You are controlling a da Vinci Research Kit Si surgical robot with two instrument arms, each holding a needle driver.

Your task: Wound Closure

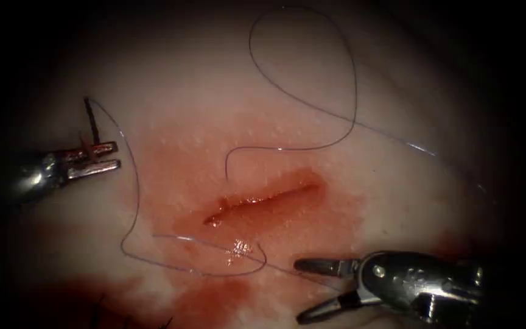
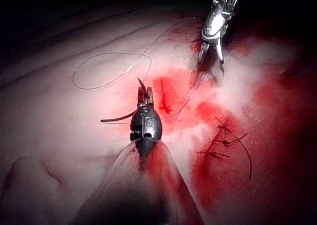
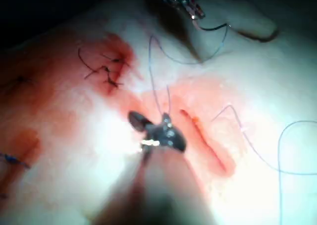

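Note:
The cut (image 1: 263, 200) lies open in the middle of the tissue (image 1: 397, 201), wet with red fluid. My left tool (image 1: 117, 155) is well to the left of the cut, its jaws shut on the dark curved needle (image 1: 92, 122). The needle is clear of the tissue, and its thread end stands up above the jaws. In the left wrist view the needle (image 2: 119, 118) curves out sideways from the left tool (image 2: 143, 93). Thread (image 1: 136, 195) runs down from the needle and loops below the cut. My right tool (image 1: 299, 291) is below and right of the cut, open and holding nothing.
More thread (image 1: 354, 91) makes a wide loop above the cut and trails off to the right. A pool of red fluid (image 1: 208, 298) lies below the cut. Older stitches with cut ends (image 2: 223, 141) (image 3: 106, 70) sit in a neighbouring stretch of tissue.

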